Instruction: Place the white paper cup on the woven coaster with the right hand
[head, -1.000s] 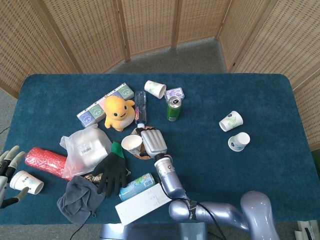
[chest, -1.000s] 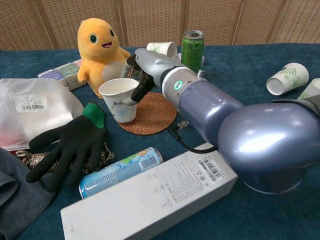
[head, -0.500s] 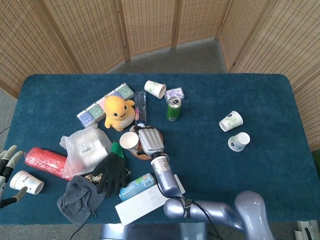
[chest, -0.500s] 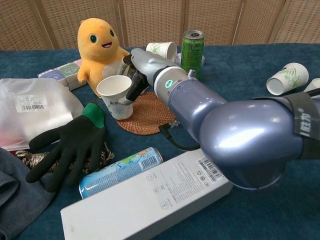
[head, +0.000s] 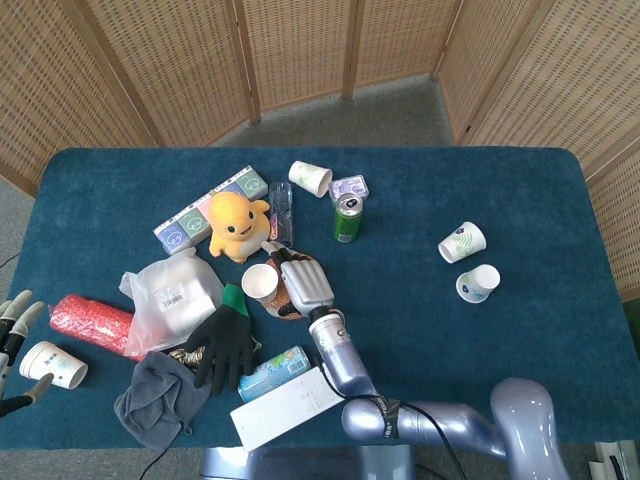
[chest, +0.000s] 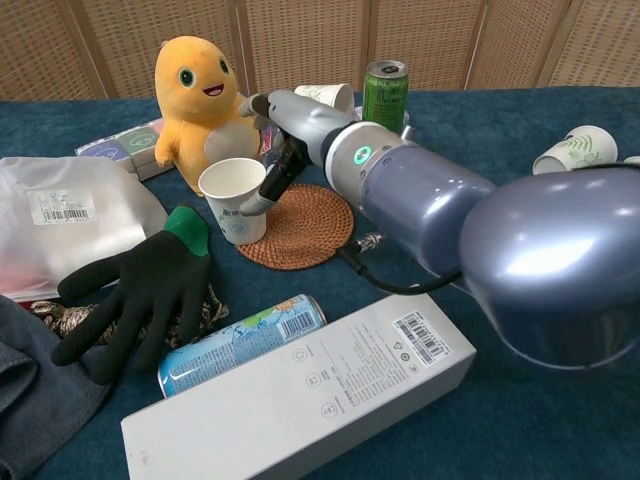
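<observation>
- Right hand (chest: 285, 140), centre of the chest view: fingers (chest: 275, 180) open beside the white paper cup (chest: 233, 201).
- Cup is upright, at the left edge of the round woven coaster (chest: 303, 226), overlapping its rim; can't tell if it's touching down.
- Yellow plush toy (chest: 200, 104) sits just behind the cup, black glove (chest: 140, 291) in front of it.
- Left hand (head: 14, 331), far left edge of the head view: fingers spread, holding nothing, beside another paper cup (head: 54, 364) lying on the blue counter (head: 520, 200).
</observation>
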